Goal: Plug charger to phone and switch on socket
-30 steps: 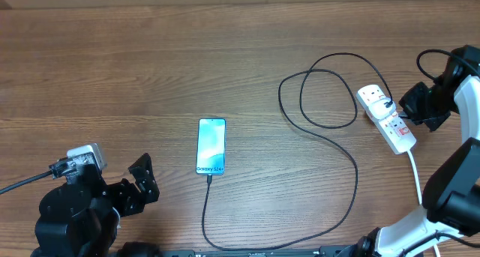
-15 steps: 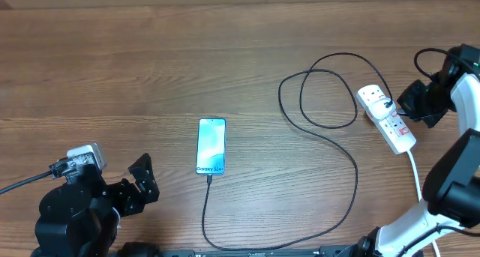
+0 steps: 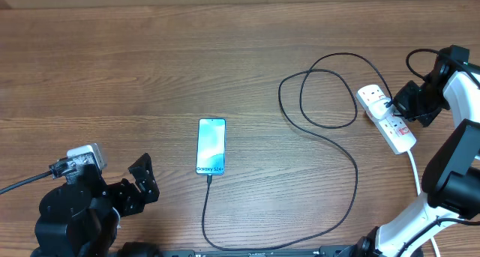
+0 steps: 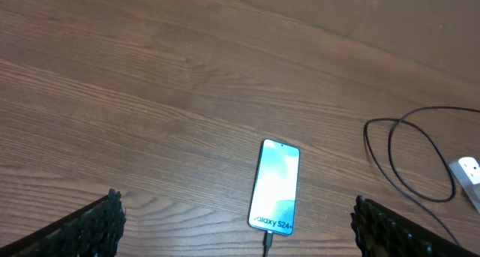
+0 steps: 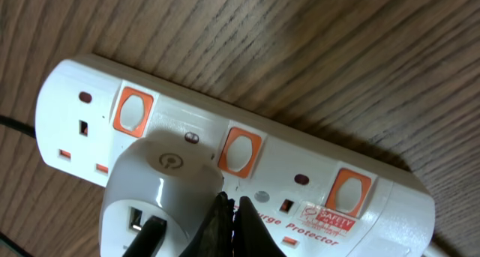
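Note:
The phone [image 3: 211, 146] lies screen up at the table's middle and shows "Galaxy S24+". It also shows in the left wrist view [image 4: 275, 183]. The black charger cable [image 3: 352, 167] has its connector tip [image 4: 268, 242] in the phone's bottom edge and loops right to the white socket strip [image 3: 401, 137]. My right gripper [image 3: 401, 107] is shut and empty. In the right wrist view its tips [image 5: 229, 212] touch the strip [image 5: 375, 204] just below the middle orange-red switch [image 5: 240, 150], beside a white adapter [image 5: 161, 182]. My left gripper [image 3: 142, 183] is open near the front left, its fingers [image 4: 236, 204] wide apart.
The strip's white cord [image 3: 415, 171] runs toward the front right past my right arm. Two more orange-red switches [image 5: 133, 111] [image 5: 350, 192] sit on the strip. The cable makes a double loop [image 3: 322, 92] left of the strip.
My right gripper has moved a little left, onto the strip. The phone, the cable and my left arm have not moved.

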{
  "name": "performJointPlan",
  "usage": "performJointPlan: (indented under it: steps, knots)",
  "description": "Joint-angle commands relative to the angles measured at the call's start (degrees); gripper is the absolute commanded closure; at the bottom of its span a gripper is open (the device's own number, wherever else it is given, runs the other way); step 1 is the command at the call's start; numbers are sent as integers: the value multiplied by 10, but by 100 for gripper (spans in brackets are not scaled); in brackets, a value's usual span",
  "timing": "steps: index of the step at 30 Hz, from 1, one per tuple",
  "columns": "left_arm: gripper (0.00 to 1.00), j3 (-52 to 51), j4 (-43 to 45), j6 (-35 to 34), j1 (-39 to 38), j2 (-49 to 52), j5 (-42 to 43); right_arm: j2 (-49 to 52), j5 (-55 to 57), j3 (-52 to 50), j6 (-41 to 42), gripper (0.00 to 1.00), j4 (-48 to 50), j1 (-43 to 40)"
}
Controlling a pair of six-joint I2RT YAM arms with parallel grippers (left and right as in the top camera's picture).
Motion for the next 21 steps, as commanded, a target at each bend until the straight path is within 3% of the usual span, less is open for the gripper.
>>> performJointPlan:
  steps: [1,16,21]
  knots:
    - [0,-2,0,-8,2,-3,-7,2,-9,14,-8,96,12,6]
    - [1,-2,0,-8,2,-3,-7,71,-13,15,-9,96,3,30]
    - [0,-2,0,-8,2,-3,-7,60,40,66,-9,96,-73,28]
